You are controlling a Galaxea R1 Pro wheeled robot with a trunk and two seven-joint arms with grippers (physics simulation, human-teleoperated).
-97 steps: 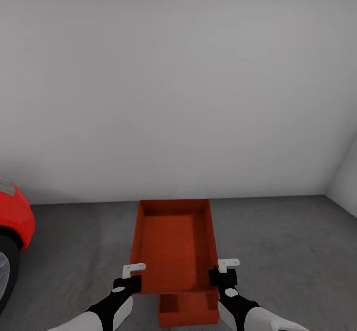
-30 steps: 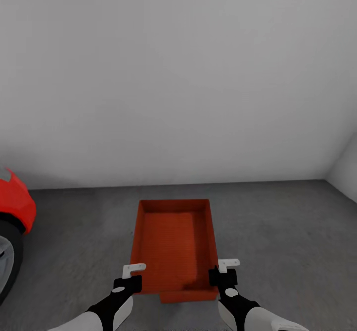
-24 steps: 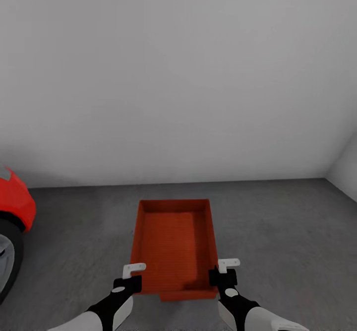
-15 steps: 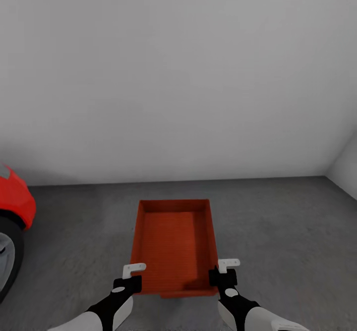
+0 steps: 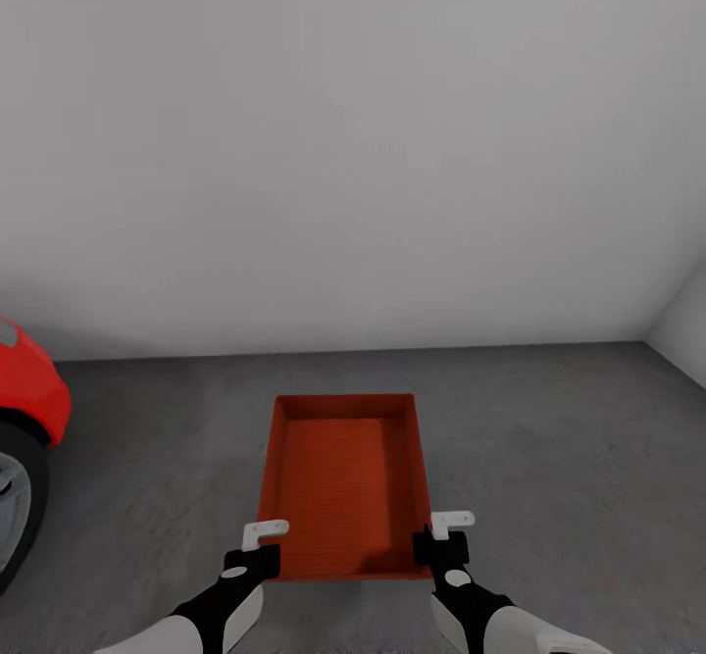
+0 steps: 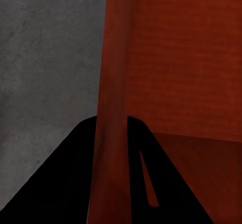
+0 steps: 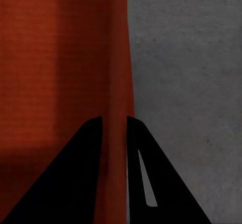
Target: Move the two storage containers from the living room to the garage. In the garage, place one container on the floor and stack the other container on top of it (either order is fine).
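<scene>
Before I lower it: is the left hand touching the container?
Touching. In the left wrist view, the left hand has its fingers clamped on the container wall.

A red-orange storage container looks like matt plastic, its flat bottom finely ribbed and its low walls plain and smooth. The floor under it is dark grey concrete, rough, mottled and dull. The wall behind is smooth, matt white. The red car body looks smooth and slightly glossy. Gripper parts are matt black and white, plastic-looking.
</scene>
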